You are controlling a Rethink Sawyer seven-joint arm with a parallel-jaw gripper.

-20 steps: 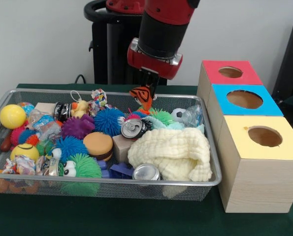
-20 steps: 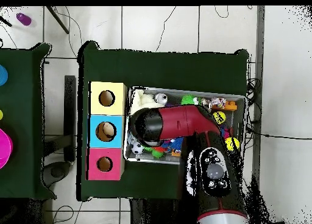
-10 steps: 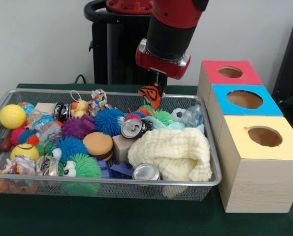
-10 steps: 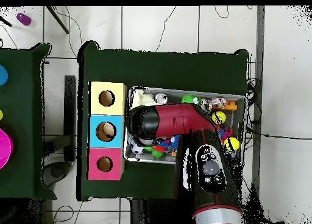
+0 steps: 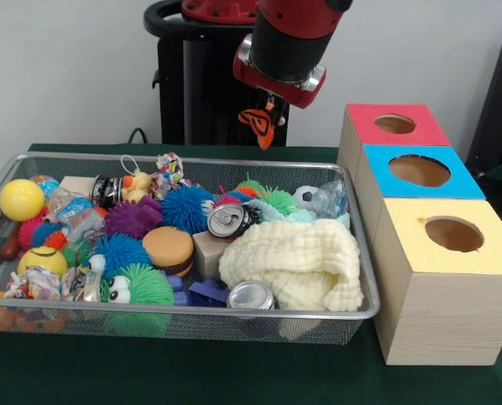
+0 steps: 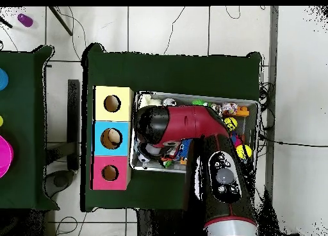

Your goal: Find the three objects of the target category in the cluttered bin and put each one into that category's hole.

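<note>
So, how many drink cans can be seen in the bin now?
3. One can lies in the middle, one can at the front rim beside the cream cloth, one dark can at the back left. Others may be buried.

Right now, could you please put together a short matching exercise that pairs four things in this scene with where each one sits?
Column one:
1. orange striped toy
2. cream cloth
3. plain yellow ball
4. yellow-topped box

Column two:
A. far-left end of the mesh bin
B. hanging from the gripper above the bin
C. nearest box in the row in the front view
D. in the bin's right part, by a silver can

Pairs: 1-B, 2-D, 3-A, 4-C
</note>
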